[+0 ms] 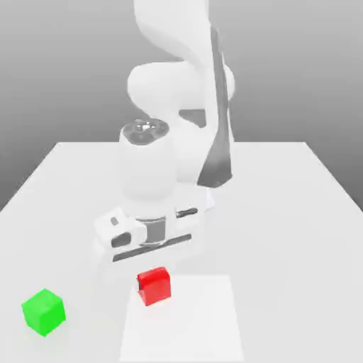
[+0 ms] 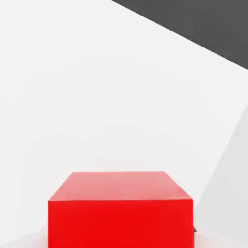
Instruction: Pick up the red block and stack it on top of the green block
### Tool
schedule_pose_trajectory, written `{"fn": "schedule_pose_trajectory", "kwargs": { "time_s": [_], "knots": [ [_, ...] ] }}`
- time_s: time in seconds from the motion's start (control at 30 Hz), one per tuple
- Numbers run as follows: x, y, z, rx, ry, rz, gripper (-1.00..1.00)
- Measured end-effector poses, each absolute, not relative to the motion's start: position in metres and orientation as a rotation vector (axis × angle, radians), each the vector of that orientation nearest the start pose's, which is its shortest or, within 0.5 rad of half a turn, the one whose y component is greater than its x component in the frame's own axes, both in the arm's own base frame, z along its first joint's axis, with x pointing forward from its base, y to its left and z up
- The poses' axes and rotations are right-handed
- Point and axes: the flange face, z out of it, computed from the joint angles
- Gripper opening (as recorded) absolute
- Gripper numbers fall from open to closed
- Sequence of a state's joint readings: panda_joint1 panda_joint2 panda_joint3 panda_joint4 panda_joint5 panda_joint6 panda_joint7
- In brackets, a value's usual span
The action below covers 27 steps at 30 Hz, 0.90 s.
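The arm bends low over the white worktop [image 1: 298, 213], its hand brought down onto the red block [image 1: 154, 286]. The jaws [image 1: 152, 273] are closed on the red block, which sits directly under the hand and between them, resting on or just at the worktop surface; whether it has lifted clear cannot be told. In the hand view the red block [image 2: 121, 210] looms close, its top face and one side face showing. The green block [image 1: 44, 311] stands alone on the worktop, well apart from the jaws, off toward the exterior view's left and slightly nearer the camera than the red block.
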State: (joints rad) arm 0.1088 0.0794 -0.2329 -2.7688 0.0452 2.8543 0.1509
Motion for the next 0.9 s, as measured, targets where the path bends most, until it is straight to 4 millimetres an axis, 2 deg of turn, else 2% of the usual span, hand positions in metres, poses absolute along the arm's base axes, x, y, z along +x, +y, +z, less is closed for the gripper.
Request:
{"fn": "schedule_pose_trajectory", "kwargs": {
  "time_s": [0.1,0.17,0.27,0.5,0.57,0.7,0.73,0.9],
  "knots": [
    [0.380,-0.052,0.205,-3.103,0.503,-0.004,-1.00],
    [0.385,-0.064,0.211,-3.104,0.502,0.003,-1.00],
    [0.395,-0.118,0.219,-3.095,0.574,0.010,-1.00],
    [0.408,-0.227,0.242,-3.086,0.596,0.007,-1.00],
    [0.409,-0.243,0.237,-3.086,0.588,0.000,-1.00],
    [0.411,-0.248,0.199,-3.087,0.584,-0.002,-1.00],
    [0.410,-0.248,0.188,-3.086,0.585,0.000,1.00],
    [0.410,-0.248,0.188,-3.086,0.585,0.000,1.00]
  ]
}}
